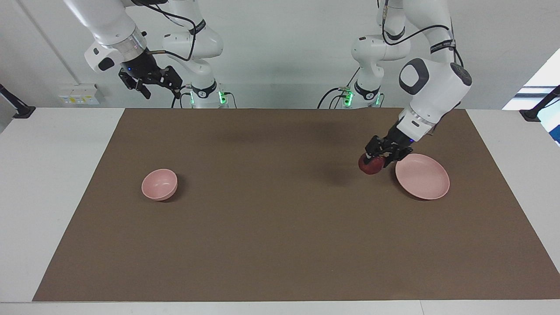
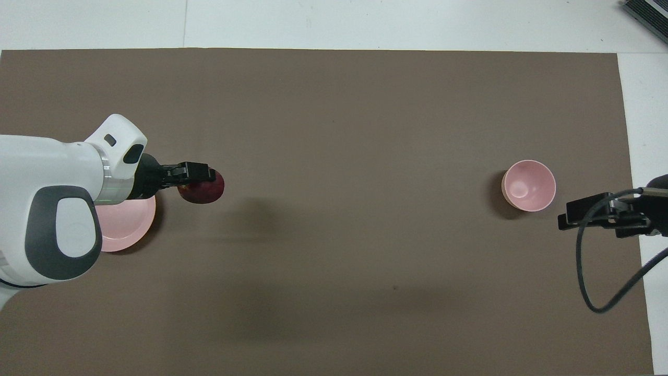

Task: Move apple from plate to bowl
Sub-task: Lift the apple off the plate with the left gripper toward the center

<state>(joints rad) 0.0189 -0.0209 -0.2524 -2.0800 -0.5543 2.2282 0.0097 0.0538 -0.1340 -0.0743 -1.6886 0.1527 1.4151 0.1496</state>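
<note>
The dark red apple (image 1: pixel 371 165) (image 2: pixel 205 188) hangs in the air over the brown mat, just off the plate's rim on the bowl's side. My left gripper (image 1: pixel 379 154) (image 2: pixel 194 177) is shut on the apple from above. The flat pink plate (image 1: pixel 423 182) (image 2: pixel 128 223) lies bare at the left arm's end of the table, partly covered by the left arm in the overhead view. The small deep pink bowl (image 1: pixel 159 184) (image 2: pixel 528 185) stands toward the right arm's end with nothing in it. My right gripper (image 1: pixel 154 86) (image 2: pixel 568 219) waits open, raised above the table's edge near the right arm's base.
A brown mat (image 1: pixel 280 227) covers most of the white table (image 1: pixel 52 175). A black cable (image 2: pixel 600 282) loops down from the right wrist. Between plate and bowl lies a long stretch of bare mat.
</note>
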